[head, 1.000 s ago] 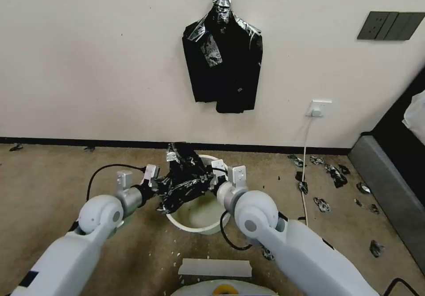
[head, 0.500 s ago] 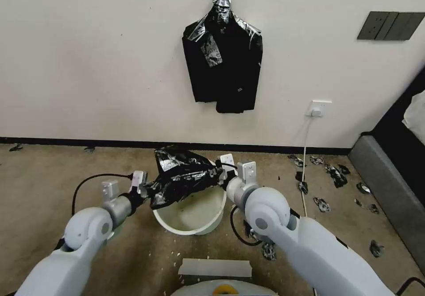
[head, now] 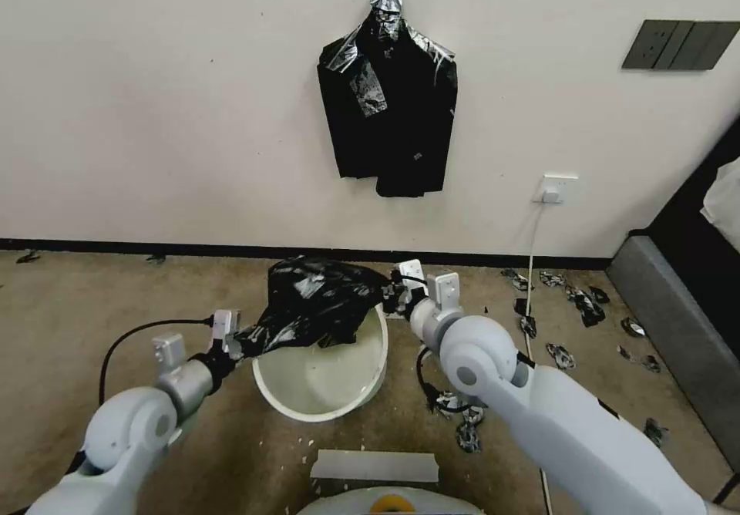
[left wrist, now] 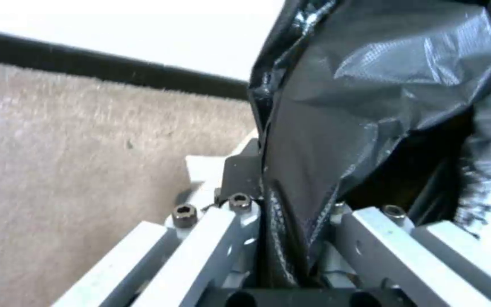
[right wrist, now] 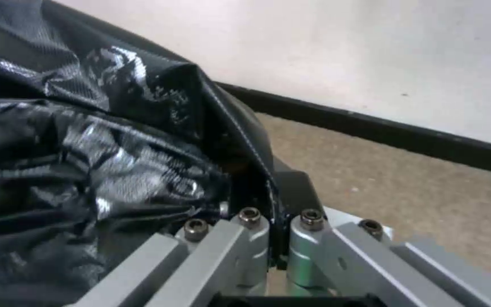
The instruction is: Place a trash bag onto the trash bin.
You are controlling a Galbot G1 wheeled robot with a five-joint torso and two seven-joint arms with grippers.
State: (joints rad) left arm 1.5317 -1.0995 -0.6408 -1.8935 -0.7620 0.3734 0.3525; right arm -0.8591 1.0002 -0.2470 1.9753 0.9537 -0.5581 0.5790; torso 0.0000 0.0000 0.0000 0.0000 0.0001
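Black trash bag stretched over trash bin far rim, left gripper, right gripper pinching opposite edges.

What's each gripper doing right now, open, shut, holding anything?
Left gripper: shut on the trash bag.
Right gripper: shut on the trash bag's other edge.

1. Tan carpet floor meets a white wall.
2. A cream-white trash bin stands on it.
3. Black plastic scraps lie scattered to the right.
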